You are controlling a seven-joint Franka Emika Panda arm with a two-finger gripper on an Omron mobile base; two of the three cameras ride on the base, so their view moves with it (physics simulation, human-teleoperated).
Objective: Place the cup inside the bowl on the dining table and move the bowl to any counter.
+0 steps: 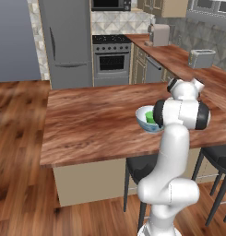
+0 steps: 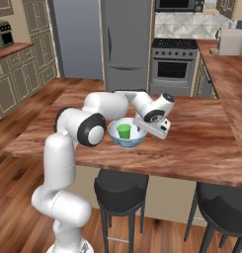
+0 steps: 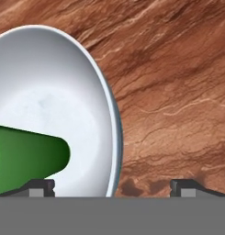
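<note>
One step done, I am hovering my wide-open gripper (image 3: 112,188) astride the bowl (image 2: 126,133) rim, cup (image 2: 124,130) standing inside it on the dining table (image 2: 191,143), needing to clamp next.

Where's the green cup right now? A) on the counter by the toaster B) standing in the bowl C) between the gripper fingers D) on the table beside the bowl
B: the cup stands upright inside the bowl, with the open gripper straddling the bowl's rim.
</note>
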